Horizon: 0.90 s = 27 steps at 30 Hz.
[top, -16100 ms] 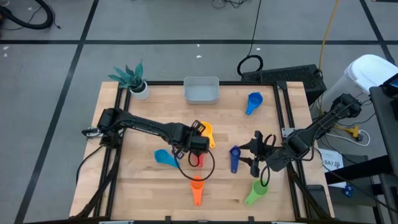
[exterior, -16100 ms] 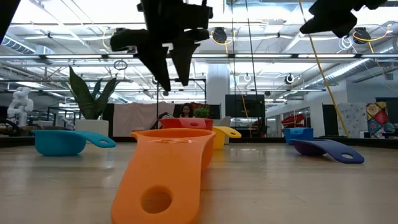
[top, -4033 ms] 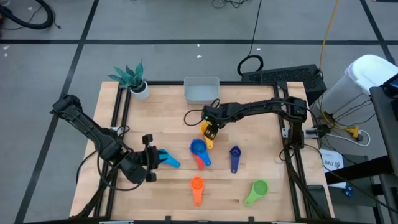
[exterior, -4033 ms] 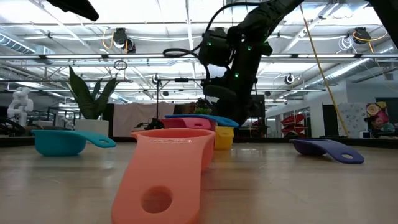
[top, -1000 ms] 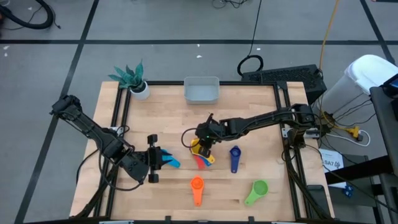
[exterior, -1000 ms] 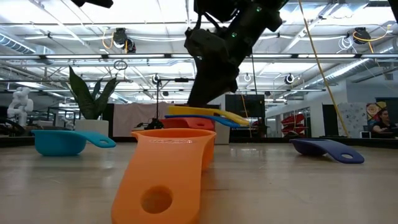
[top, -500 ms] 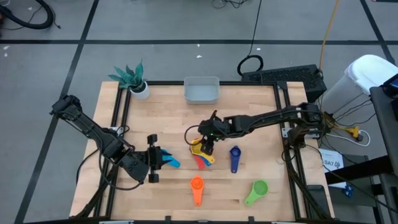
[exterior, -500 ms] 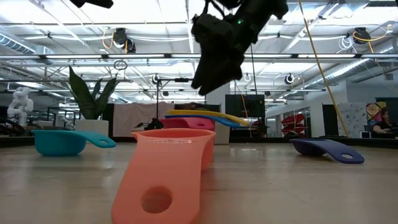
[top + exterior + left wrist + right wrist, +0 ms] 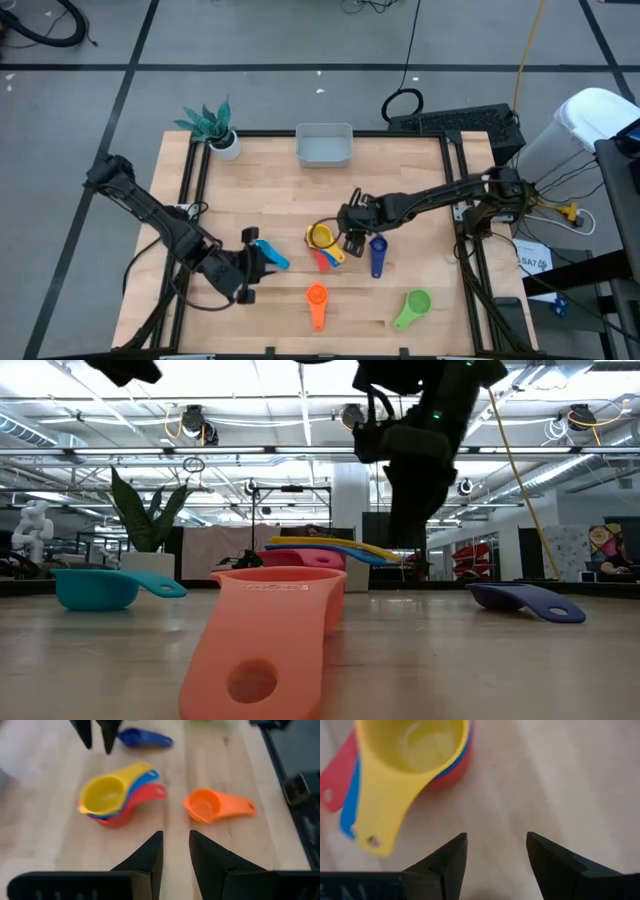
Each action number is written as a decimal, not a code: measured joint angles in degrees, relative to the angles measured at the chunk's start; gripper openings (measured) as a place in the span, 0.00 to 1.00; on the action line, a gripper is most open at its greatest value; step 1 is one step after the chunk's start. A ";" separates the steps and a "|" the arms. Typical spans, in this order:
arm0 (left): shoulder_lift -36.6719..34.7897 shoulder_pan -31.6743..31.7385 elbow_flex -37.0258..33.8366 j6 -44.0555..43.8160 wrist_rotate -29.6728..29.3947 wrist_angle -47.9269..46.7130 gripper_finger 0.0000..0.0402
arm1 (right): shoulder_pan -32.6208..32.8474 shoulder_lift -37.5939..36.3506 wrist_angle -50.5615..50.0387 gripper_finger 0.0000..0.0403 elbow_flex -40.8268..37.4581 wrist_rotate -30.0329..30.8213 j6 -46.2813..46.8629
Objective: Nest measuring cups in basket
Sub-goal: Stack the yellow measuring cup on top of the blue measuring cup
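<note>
A yellow cup (image 9: pixel 320 237) sits nested in a blue cup and a red cup (image 9: pixel 117 820) at mid-table, bowls on the wood and handles fanned out. My right gripper (image 9: pixel 352 244) hangs open just right of this stack, holding nothing. The light blue cup (image 9: pixel 272 258) rests on the table at the left. My left gripper (image 9: pixel 257 266) hovers beside and above it, with a narrow gap between its fingers. The dark blue cup (image 9: pixel 377 255), orange cup (image 9: pixel 317 300) and green cup (image 9: pixel 412 307) lie loose. The basket (image 9: pixel 323 146) stands at the far edge.
A white pot with a teal plant (image 9: pixel 215 127) stands at the far left corner. Bare wood lies between the basket and the cups. The orange cup (image 9: pixel 270 640) lies right side up close to the near edge, and the green cup is at the near right.
My right gripper has let go of the yellow cup, risen off it and moved toward the table's right edge, tipping steeper. The yellow cup now lies settled in the blue and red cups.
</note>
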 joint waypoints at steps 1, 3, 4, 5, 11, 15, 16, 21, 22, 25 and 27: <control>0.48 -0.18 0.00 0.20 0.95 -0.04 0.24 | 0.48 -0.08 0.80 0.48 -0.82 -1.35 0.99; 1.73 -0.37 0.00 0.83 2.03 0.00 0.24 | 1.64 0.00 1.66 0.48 -1.95 -3.30 3.11; 2.52 -0.37 0.00 1.37 2.14 -0.04 0.24 | 2.35 0.03 1.94 0.48 -2.30 -3.31 3.89; 3.39 -0.33 0.00 1.83 2.22 -0.18 0.24 | 3.09 0.03 2.55 0.48 -2.64 -3.23 4.32; 7.66 2.11 0.00 4.25 2.43 0.44 0.24 | 4.68 0.01 7.42 0.48 -4.76 -1.29 5.48; 8.20 3.67 0.00 4.53 2.51 0.99 0.24 | 4.03 0.01 9.30 0.48 -5.01 0.25 4.25; 8.23 4.05 0.00 4.71 2.56 1.00 0.24 | 3.72 0.01 10.07 0.48 -5.01 0.26 3.95; 8.23 5.61 0.00 6.23 2.58 1.05 0.24 | 2.61 0.01 11.39 0.48 -4.99 0.40 2.52; 8.23 5.77 0.00 6.23 2.59 1.05 0.24 | 2.49 0.01 11.37 0.48 -4.99 1.08 2.33; 8.23 5.97 0.00 6.20 2.62 1.17 0.24 | 2.47 0.01 11.46 0.48 -4.99 1.76 1.82; 8.23 5.97 0.00 6.55 2.62 2.12 0.24 | 2.48 0.71 11.77 0.48 -4.99 2.38 1.74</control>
